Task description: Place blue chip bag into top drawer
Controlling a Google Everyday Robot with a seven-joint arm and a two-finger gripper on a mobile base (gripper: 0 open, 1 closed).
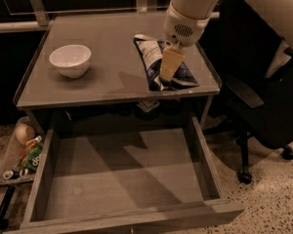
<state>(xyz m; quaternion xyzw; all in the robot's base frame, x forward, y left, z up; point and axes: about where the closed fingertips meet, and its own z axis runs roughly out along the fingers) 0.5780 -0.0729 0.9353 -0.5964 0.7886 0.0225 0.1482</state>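
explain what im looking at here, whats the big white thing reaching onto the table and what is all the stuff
The big white thing is a robot arm on a mobile base. At its tip is the gripper, the cream-coloured part it picks things up with.

The pictures are taken from above, looking down at the front of a grey table.

On the tabletop lies a white bowl on the left, and a blue chip bag is in the gripper on the right. The gripper is closed on the bag, which hangs above the table. It has a hold on the bag.

Below the tabletop, the top drawer is pulled open with nothing in it. An office chair stands on the right.
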